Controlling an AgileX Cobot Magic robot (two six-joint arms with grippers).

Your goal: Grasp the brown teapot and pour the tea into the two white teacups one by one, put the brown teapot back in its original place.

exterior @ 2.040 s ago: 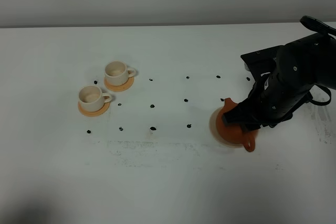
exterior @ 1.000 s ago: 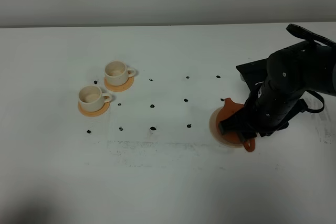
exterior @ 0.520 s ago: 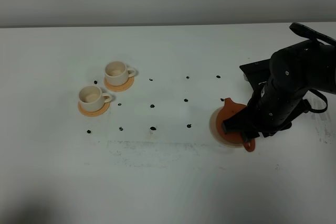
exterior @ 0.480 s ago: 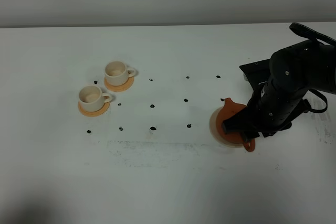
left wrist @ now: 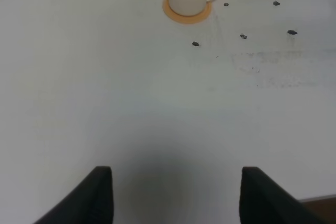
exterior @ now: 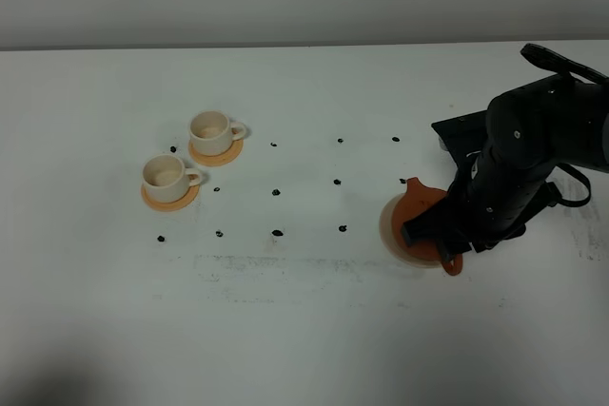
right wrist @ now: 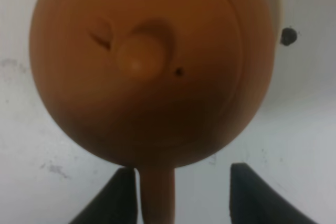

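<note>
Right claw (right wrist: 181, 177): fingers apart, straddling the loop handle (right wrist: 156, 195) of the squat terracotta orange-brown clay teapot (exterior: 422, 206). One finger lies just beside the handle, while the other has a clear strip of table showing before it, so this is not a clamp yet. Judgement: the step in hand is the grasp, and the approach comes from the handle side because the loop is the only part narrow enough to pinch. The teapot sits upright on the pale beige-pink round flat disc (exterior: 388, 231), on the right side of the white table (exterior: 304, 330). Its knobbed lid (right wrist: 137, 56) is on and its short spout (exterior: 410, 183) points away from the arm. The tea is not visible with the lid on. The two small cream-white cylindrical teacups stand well apart from the pot on the left side of the table. Both the farther one (exterior: 211, 128) and the nearer one (exterior: 167, 174) sit on round orange coasters (exterior: 152, 199). Their insides look pale with no dark liquid, so I judge that pouring has not begun. Left claw (left wrist: 173, 182): fingers wide apart, nothing between them, hovering over bare table with the nearer cup ahead of it. It appears parked out of the way. Risk note: a grip on the thin handle alone may let the pot swing when lifted, so it should seat fully before rising.
</note>
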